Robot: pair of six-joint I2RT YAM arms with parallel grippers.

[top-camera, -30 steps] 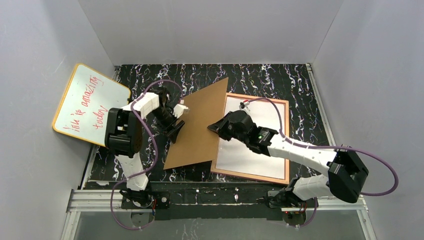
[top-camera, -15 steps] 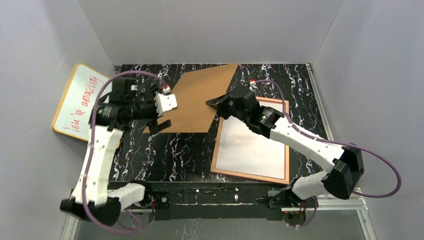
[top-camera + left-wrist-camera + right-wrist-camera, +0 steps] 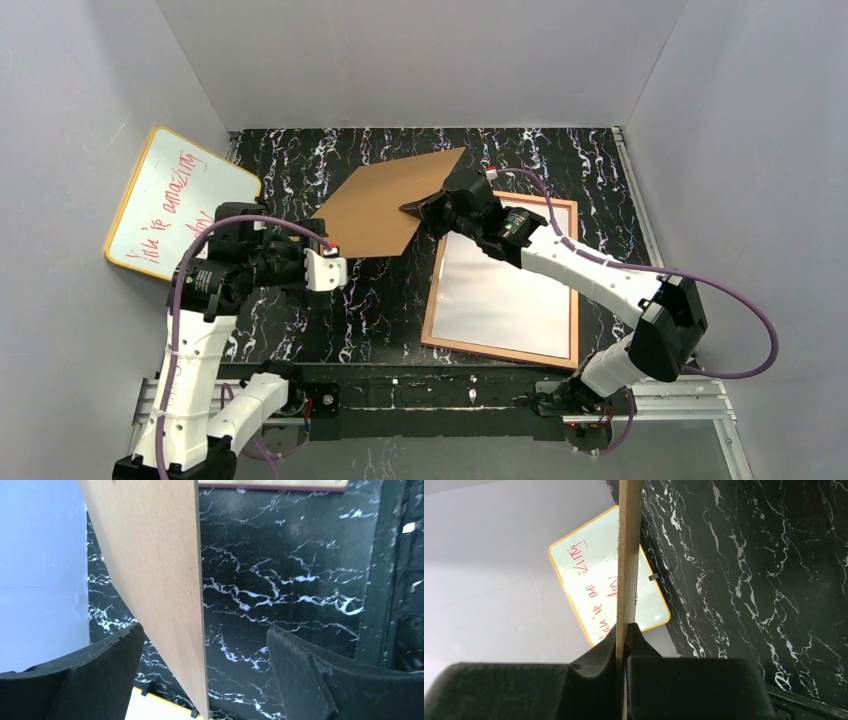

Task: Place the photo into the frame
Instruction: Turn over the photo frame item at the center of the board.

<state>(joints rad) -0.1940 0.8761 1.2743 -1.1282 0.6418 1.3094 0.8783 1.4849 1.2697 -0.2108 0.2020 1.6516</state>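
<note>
Frame (image 3: 434,300) lay reverse-up at 4 o'clock on the table (image 3: 390,310), while the board (image 3: 375,210) hung in the right gripper (image 3: 425,207).

Only the frame's thin orange-tan back rim showed, a rectangle set slightly askew, with the photo (image 3: 505,295) lying inside it white side up, so none of the print could be seen. The right gripper was clamped on the brown board's right edge, about midway along, and its wrist view showed both jaws pinching the thin edge. The board was tilted above the table at about 12 o'clock, clear of the frame. The left gripper (image 3: 205,630) stood wide open and held nothing. In its wrist view the board's edge ran between the spread fingers (image 3: 100,670), and whether they touched it could not be told. A yellow-rimmed whiteboard (image 3: 170,210) with red writing leaned at 10 o'clock.
</note>
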